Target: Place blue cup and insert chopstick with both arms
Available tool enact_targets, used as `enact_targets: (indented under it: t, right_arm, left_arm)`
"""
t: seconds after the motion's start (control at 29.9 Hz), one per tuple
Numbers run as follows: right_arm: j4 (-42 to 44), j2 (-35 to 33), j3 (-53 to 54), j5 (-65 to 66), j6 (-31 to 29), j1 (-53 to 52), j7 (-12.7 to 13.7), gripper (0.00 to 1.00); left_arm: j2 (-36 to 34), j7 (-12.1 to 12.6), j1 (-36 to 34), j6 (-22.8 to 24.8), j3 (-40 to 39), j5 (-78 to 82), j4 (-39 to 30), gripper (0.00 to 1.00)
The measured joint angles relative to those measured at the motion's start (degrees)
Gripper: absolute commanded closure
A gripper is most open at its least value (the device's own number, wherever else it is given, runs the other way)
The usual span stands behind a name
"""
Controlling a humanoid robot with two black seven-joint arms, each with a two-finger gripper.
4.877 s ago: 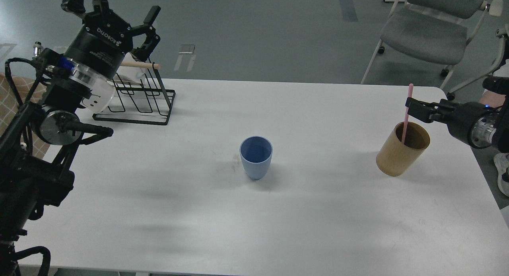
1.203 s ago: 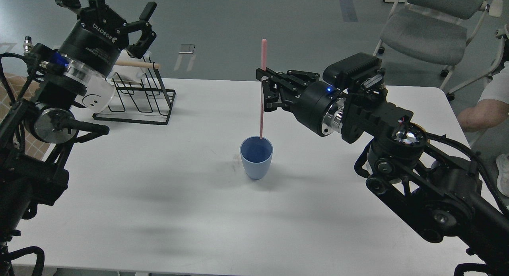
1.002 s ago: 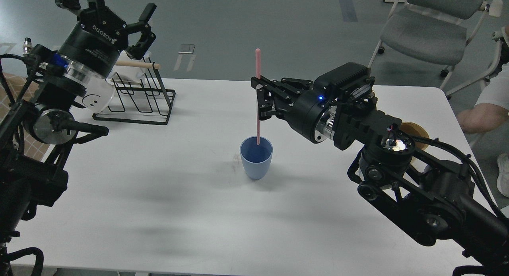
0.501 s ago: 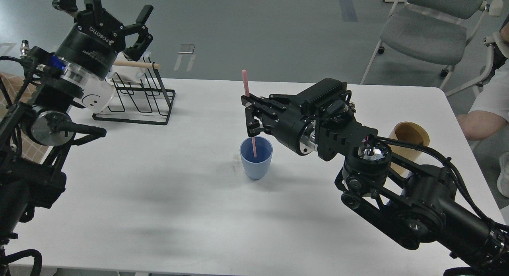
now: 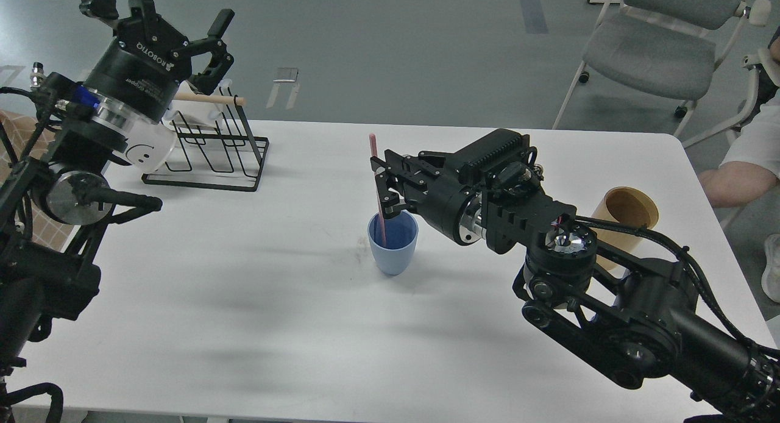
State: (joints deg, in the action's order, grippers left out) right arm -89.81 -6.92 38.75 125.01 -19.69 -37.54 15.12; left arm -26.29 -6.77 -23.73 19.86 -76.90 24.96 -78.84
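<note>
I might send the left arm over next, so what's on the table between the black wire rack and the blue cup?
In the head view, nothing: only bare white table lies between the wire rack and the blue cup.

Light-blue cup: upright on the white table near its middle, handleless, tapering to a narrower base, mouth open upward. Pink chopstick: thin, straight, nearly vertical with a slight tilt, lower end inside the cup, upper part rising well above the rim.

Matt, likely plastic blue cup; smooth white table.
</note>
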Motion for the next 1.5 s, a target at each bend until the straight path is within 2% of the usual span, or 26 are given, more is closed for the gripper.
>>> enact_targets:
  t: [0.03,0.1,0.17,0.57,0.84,1.04,1.14,1.37,1.5]
  right_arm:
    - [-0.07,0.0,0.07,0.0,0.0,0.01,0.0,0.53]
    - [-0.32,0.02,0.43,0.0,0.04,0.01,0.01,0.39]
    - [-0.79,0.15,1.39,0.0,0.25,0.0,0.0,0.01]
    - [-2.2,4.34,31.57,-3.17,0.63,-1.08,-0.7,0.0]
    - [0.23,2.69,43.37,-28.32,2.26,-0.41,-0.68,0.0]
    - [3.72,2.44,48.02,-41.2,10.68,0.86,-0.68,0.0]
    - [5.52,2.44,50.19,-49.42,13.0,1.82,-0.68,0.0]
    - [11.48,1.37,54.45,-67.62,13.72,4.17,-0.68,0.0]
    - [12.74,0.57,55.83,-72.19,13.73,4.67,-0.68,0.0]
  left_arm:
    - [-0.26,0.0,0.0,0.0,0.0,0.0,0.0,0.04]
    - [-0.73,0.0,0.0,0.0,0.0,0.0,0.0,0.04]
    - [-1.01,0.0,0.0,0.0,0.0,0.0,0.0,0.04]
    - [-1.72,0.08,-0.08,-0.13,0.0,-0.06,-0.1,0.04]
    - [-1.59,0.09,-0.16,-0.35,-0.02,0.0,-0.1,0.04]
    - [-1.61,0.09,-0.16,-0.36,-1.33,-0.06,-0.1,0.04]
    - [-1.73,0.09,-0.16,-0.42,-1.73,-0.06,-0.09,0.04]
    - [-1.71,0.09,-0.09,-1.14,-2.03,-0.05,-0.09,0.04]
    - [-1.39,0.15,-0.09,-1.31,-2.06,-0.01,-0.09,0.04]
